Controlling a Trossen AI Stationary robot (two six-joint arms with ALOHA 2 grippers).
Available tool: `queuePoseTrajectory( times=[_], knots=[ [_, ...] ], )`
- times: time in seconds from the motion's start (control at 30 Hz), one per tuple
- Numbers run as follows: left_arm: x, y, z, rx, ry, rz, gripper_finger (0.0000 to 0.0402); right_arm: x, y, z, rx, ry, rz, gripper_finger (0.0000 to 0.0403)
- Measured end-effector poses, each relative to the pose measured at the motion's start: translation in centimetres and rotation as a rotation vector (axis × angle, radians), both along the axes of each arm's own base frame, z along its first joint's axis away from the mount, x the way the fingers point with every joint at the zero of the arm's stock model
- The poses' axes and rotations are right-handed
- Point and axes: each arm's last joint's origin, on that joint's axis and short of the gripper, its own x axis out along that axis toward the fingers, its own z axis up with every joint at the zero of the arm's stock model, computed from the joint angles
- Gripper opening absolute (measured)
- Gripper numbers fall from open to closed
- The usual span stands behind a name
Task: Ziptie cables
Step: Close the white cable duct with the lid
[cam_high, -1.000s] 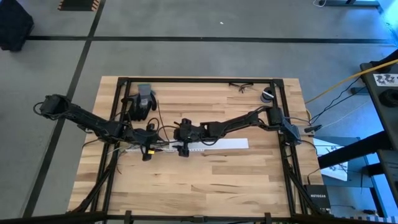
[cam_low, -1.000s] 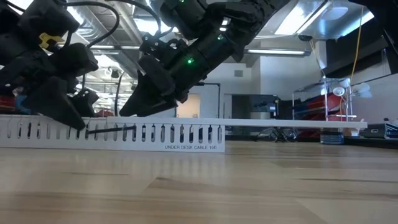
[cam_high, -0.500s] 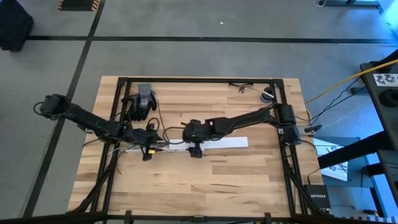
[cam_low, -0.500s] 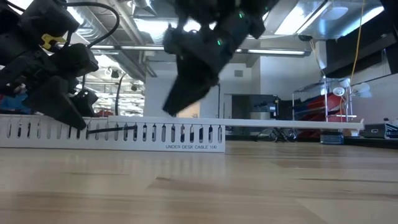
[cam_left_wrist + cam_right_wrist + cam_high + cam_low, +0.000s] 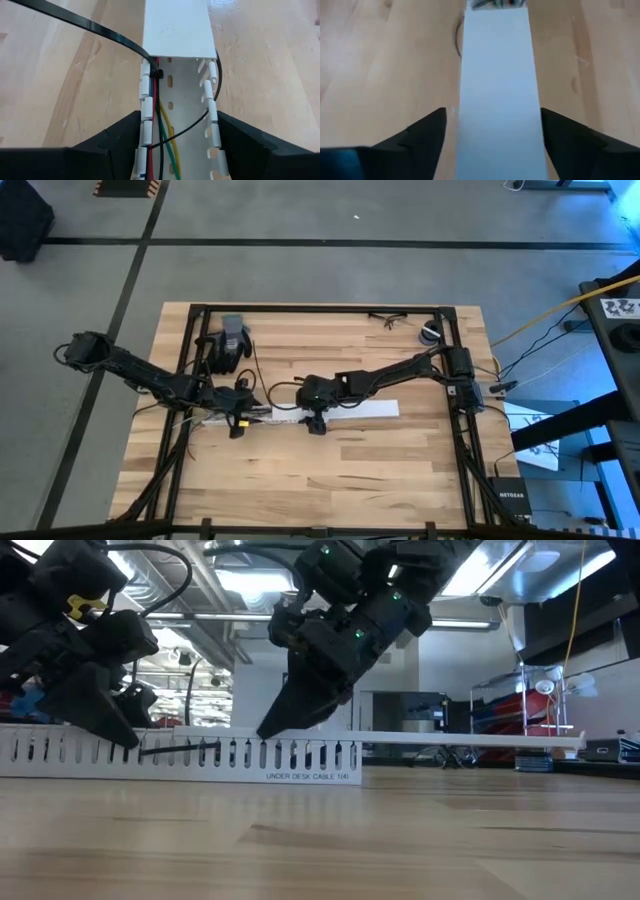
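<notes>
The white slotted channel (image 5: 360, 410) lies along the table's middle. In the left wrist view its open part holds the cables (image 5: 162, 135), red, green, yellow and black. A black ziptie (image 5: 90, 25) runs from up in the air to its head (image 5: 159, 74) at the channel wall, just before the white lid (image 5: 175, 25). Its strip (image 5: 180, 750) shows along the wall in the low view. My left gripper (image 5: 237, 420) is open, with a finger on either side of the channel's left part. My right gripper (image 5: 314, 420) is open over the lid (image 5: 497, 75), one finger on each side. My left gripper comes from above, slanting along the channel. Its fingers (image 5: 125, 132) stand just outside the slotted walls (image 5: 144, 125); whether they touch, I cannot tell. My right gripper points down at the lid's edge (image 5: 268, 728), and whether its fingers (image 5: 427, 132) touch the lid cannot be told.
A grey and black glove-like object (image 5: 228, 340) lies near the far left of the table. Glasses (image 5: 385, 320) and a small roll (image 5: 430, 333) sit at the far right. A black frame (image 5: 320, 308) rims the table. Bare wood lies toward the near edge.
My right gripper has moved along the channel toward the table's right, off the open part and onto the lid. It rose in the middle of the move and came down again to the channel's top edge. The left gripper, cables and ziptie have kept still.
</notes>
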Motion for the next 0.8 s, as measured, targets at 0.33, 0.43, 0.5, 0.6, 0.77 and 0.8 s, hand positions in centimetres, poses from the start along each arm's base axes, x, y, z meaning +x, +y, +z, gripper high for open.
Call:
queuePoseTrajectory(
  times=[0.33,0.43,0.5,0.6,0.77,0.8],
  knots=[
    [0.0,0.0,0.0,0.000,0.003,-0.002,0.0235,0.1,0.0,-0.2,-0.011,-0.014,-0.002,0.0217],
    [-0.1,0.0,-0.1,0.001,0.009,-0.002,0.0235,0.4,0.0,-0.6,-0.021,-0.027,-0.009,0.0221],
    [-0.1,0.0,-0.1,0.001,0.009,-0.003,0.0235,0.5,0.0,-0.7,-0.025,-0.038,-0.014,0.0231],
    [-0.1,0.0,-0.1,0.000,0.003,-0.007,0.0235,0.8,0.0,-0.9,-0.029,-0.068,-0.028,0.0232],
    [0.0,0.0,-0.3,0.006,0.010,-0.008,0.0235,1.2,0.0,-0.8,-0.027,-0.119,-0.031,0.0219],
    [0.1,0.0,-0.4,0.006,0.014,-0.006,0.0235,1.2,0.0,-0.8,-0.026,-0.129,-0.031,0.0219]
  ],
)
